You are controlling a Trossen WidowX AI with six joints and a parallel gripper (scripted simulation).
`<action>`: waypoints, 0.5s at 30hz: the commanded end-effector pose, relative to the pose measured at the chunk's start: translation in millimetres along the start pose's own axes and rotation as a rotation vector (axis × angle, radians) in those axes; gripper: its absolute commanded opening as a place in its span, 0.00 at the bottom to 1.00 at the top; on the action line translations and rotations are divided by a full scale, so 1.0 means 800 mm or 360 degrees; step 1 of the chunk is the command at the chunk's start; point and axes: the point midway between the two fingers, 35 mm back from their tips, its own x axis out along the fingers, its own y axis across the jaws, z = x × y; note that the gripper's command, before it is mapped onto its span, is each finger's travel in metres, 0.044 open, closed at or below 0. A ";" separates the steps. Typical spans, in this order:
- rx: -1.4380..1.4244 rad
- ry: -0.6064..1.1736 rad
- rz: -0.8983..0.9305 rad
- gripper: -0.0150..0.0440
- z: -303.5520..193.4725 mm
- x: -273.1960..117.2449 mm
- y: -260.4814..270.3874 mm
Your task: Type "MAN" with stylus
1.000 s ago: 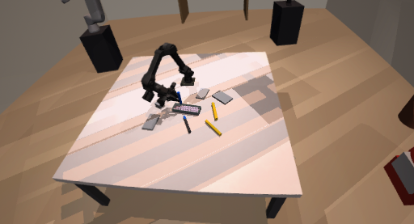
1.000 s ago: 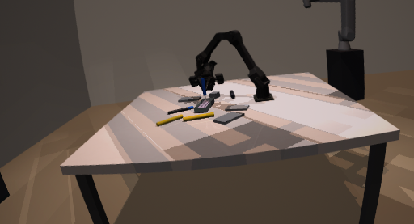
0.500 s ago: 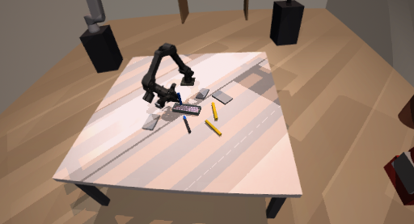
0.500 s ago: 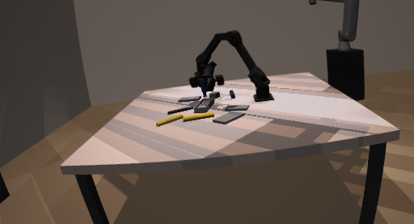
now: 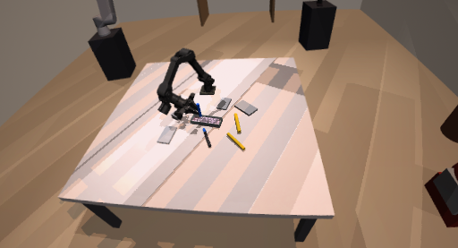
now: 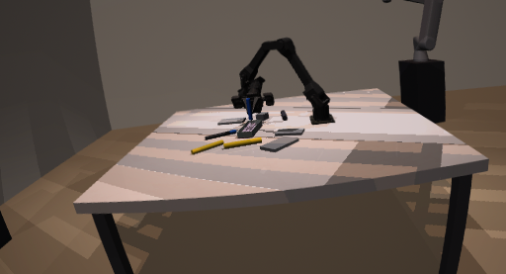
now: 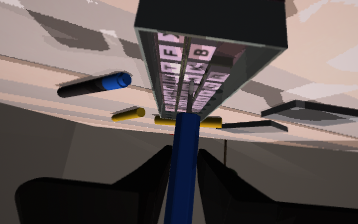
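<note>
You've got the blue stylus (image 5: 199, 109) (image 6: 249, 109) (image 7: 182, 165) pinched in the pincer (image 5: 197, 108) (image 6: 250, 106) (image 7: 184, 153), pretty much upright, its thin tip over the keyboard (image 5: 207, 121) (image 6: 250, 129) (image 7: 211, 27)! From the wrist you see that tip among the letter keys, but whether it's touching one, you can't tell. And look at the table (image 5: 197, 183) (image 6: 198, 181) (image 7: 10, 70) from the top view: your black-and-blue pen (image 5: 207, 138) (image 6: 220, 135) (image 7: 94, 85) lies on the near side of the keyboard, and two yellow sticks, one (image 5: 237, 123) (image 6: 242, 142) (image 7: 211, 122) to its right, the other (image 5: 235, 141) (image 6: 208, 146) (image 7: 128, 114) nearer you. Two flat grey slabs, one (image 5: 224, 104) (image 6: 290, 132) and its neighbour (image 5: 246, 107) (image 6: 280, 144), sit on the far side, with a pale slab (image 5: 166, 135) (image 6: 231, 121) over to the left!
</note>
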 end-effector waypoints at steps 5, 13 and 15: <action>-0.0001 -0.0002 -0.0002 0.39 0.005 0.003 0.000; -0.0001 -0.0002 -0.0002 0.39 0.005 0.003 0.000; -0.0001 -0.0002 -0.0002 0.39 0.005 0.003 0.000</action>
